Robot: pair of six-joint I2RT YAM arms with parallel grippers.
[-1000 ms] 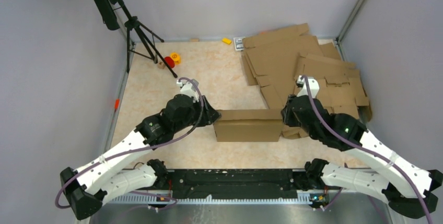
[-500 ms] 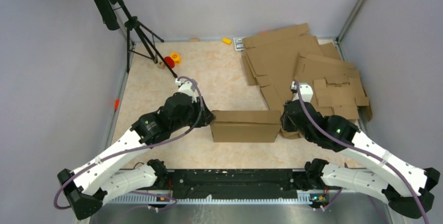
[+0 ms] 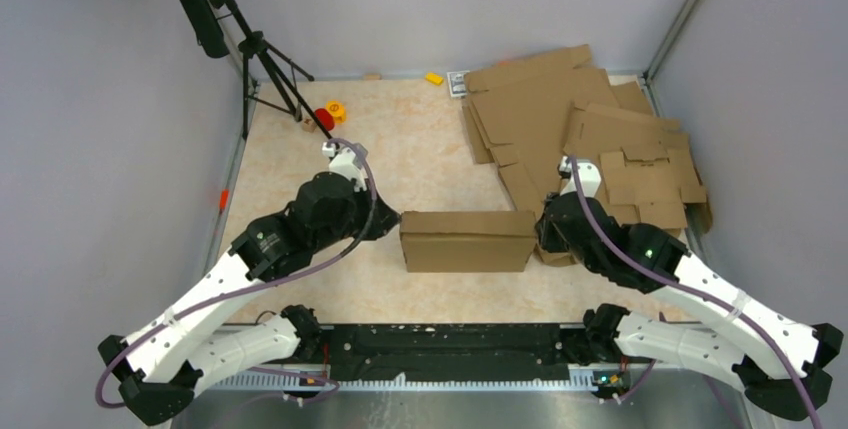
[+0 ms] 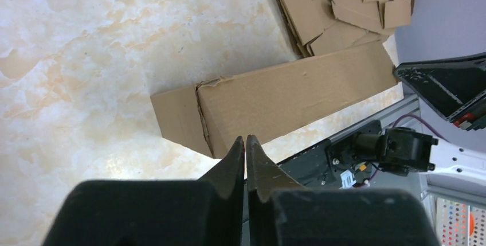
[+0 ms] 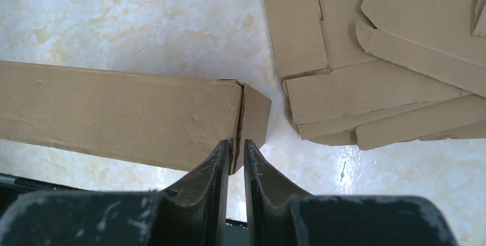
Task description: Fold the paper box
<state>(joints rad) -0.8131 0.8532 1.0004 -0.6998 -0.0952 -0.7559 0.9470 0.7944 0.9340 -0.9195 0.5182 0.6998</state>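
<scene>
Two paper box (image 3: 466, 239) end edges — left pincer (image 4: 246, 140), right pincer (image 5: 236, 145) — table (image 3: 400, 139) around.

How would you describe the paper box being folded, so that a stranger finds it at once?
Look at the marble-patterned table, near its front edge, in the middle. There lies the paper box, a long brown cardboard block. Unlike the flat cardboard blanks piled at the far right, it has raised sides.

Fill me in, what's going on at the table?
Both arms are at the ends of the paper box, which sits folded into a long box shape mid-table. The right gripper pinches its right end between its fingers. The left gripper is shut, empty, at the left end. Spare cardboard blanks lie stacked far right.
</scene>
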